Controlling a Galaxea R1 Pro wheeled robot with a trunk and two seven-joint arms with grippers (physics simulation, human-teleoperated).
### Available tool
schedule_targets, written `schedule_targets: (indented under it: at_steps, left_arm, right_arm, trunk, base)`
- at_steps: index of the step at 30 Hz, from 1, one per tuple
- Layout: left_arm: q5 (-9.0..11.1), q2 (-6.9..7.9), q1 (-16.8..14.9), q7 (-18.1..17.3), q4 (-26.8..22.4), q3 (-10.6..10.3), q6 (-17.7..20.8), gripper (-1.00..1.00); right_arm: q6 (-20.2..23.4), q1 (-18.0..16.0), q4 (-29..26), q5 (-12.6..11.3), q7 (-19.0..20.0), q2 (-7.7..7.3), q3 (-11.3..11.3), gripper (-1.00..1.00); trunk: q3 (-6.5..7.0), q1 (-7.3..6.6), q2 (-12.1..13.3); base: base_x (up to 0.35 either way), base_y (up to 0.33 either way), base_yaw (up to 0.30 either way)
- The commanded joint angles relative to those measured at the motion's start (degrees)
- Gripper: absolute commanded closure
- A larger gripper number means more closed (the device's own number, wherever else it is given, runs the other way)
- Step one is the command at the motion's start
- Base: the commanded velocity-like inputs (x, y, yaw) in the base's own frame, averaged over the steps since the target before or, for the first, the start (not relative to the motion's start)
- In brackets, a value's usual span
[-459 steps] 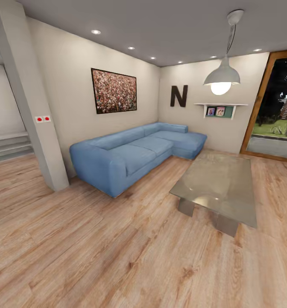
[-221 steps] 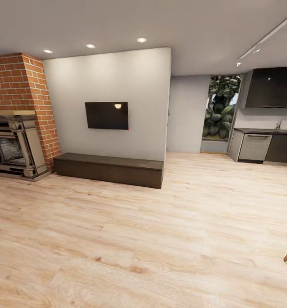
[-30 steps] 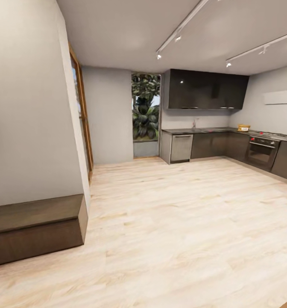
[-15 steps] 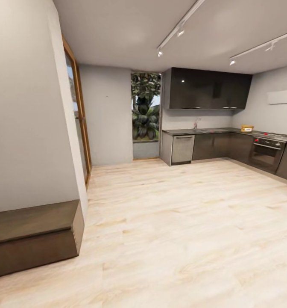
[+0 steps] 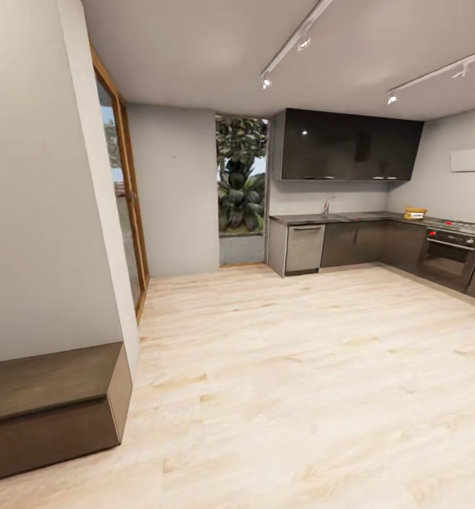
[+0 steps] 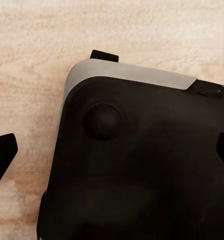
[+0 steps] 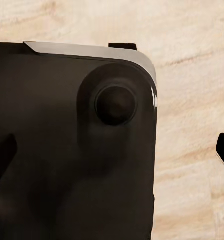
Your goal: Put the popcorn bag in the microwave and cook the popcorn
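No legible text, brand, number or sign anywhere; small tan-brown sack (image 5: 414,212) on the long grey steel-like countertop (image 5: 350,216) too distant for any lettering to be made out.

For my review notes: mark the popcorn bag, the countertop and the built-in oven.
popcorn bag (image 5: 414,212), head view, tan sack body.
countertop (image 5: 350,216), head view, top surface.
built-in oven (image 5: 448,259), head view, glass door.

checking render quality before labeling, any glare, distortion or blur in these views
Head view: wide-angle stretch leans the near wall and door frame; small light glints on the glossy dark upper cabinets; the popcorn bag on the countertop is too small and soft to read. Left wrist view: the robot's dark base over the floor, soft. Right wrist view: similar, murky.
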Motion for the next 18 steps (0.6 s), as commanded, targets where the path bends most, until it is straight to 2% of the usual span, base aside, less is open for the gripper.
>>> schedule_targets:
  at_steps: [1, 18]
  left_arm:
    - [0.23, -0.01, 0.00, 0.05, -0.02, 0.08, -0.05, -1.00]
    - [0.23, -0.02, 0.00, 0.05, -0.03, 0.14, -0.14, -1.00]
  right_arm:
    - [-0.14, -0.01, 0.04, 0.03, -0.01, 0.03, 0.08, -1.00]
    - [-0.32, -0.01, 0.04, 0.02, -0.01, -0.07, 0.08, -1.00]
  trunk:
    - [-0.04, 0.04, -0.02]
    - [-0.04, 0.04, -0.02]
  base:
    - [0.323, 0.000, 0.000]
    - [0.323, 0.000, -0.001]
